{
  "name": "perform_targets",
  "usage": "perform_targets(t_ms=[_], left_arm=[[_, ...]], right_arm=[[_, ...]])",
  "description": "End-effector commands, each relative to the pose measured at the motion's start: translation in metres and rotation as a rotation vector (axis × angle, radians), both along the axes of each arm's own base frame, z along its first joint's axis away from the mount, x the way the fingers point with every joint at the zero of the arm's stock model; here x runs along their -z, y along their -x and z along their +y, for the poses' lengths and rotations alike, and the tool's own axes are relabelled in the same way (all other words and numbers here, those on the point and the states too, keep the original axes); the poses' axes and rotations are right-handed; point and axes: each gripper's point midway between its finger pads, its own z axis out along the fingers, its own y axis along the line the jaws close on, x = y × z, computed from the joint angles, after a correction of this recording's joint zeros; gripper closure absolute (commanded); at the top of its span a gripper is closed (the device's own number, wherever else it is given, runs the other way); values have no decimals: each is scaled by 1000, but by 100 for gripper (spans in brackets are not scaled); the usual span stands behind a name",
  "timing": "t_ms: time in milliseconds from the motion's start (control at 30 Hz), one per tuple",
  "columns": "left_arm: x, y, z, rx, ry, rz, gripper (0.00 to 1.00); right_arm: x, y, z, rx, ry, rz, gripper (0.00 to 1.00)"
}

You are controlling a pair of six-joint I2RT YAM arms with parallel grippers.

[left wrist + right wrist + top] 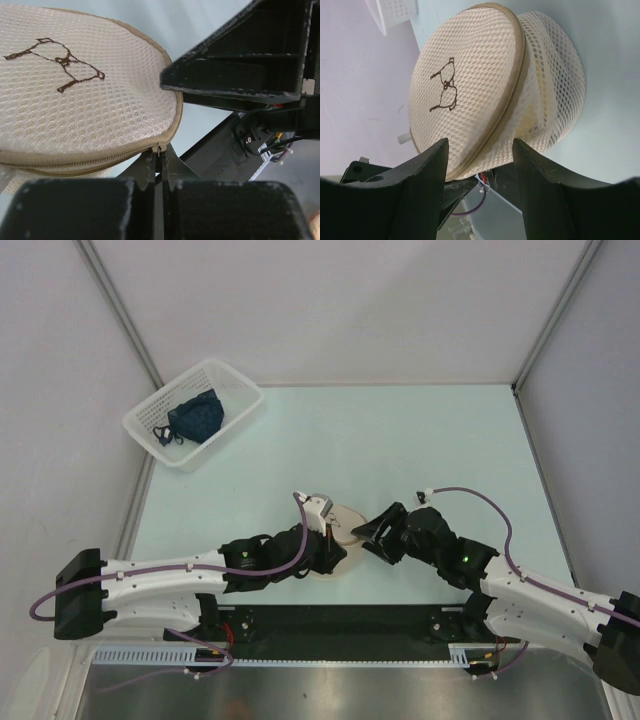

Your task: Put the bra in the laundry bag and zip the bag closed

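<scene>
The laundry bag is being carried by the desk at its near middle, between the left arm on its left and the right arm on its right. Far behind, at the left, a garment is being held in a basket.

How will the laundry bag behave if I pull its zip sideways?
Probably floppy: the laundry bag is thin open mesh, and its side wall puckers. Likely light, so it may slide on the smooth table unless the open right gripper braces it while the left gripper, shut on the zip pull, tugs.
</scene>
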Motion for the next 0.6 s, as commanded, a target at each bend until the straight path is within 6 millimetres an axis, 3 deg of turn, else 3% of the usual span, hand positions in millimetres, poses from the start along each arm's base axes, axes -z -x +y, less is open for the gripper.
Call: perform_targets(t_ms=[0,100,133,200,267,567], left_arm=[[-21,0,-12,-2,49,-17,100],[-19,0,-12,3,42,-19,100],[-21,-1,-12,3,45,-22,100],[-23,-1,-11,20,42,-38,100],[-26,1,-9,57,45,-37,100],[-1,-14,54,57,-18,11,100]], right_arm=[[-16,-13,10,44,-69,-38,43],[-12,-15,13,44,-65,-35,59],[-8,-14,13,34,-54,-33,70],[3,-14,9,33,-30,-23,81],[1,-22,5,17,-60,-46,98],[-1,-39,-20,-166,-122,-181,100]])
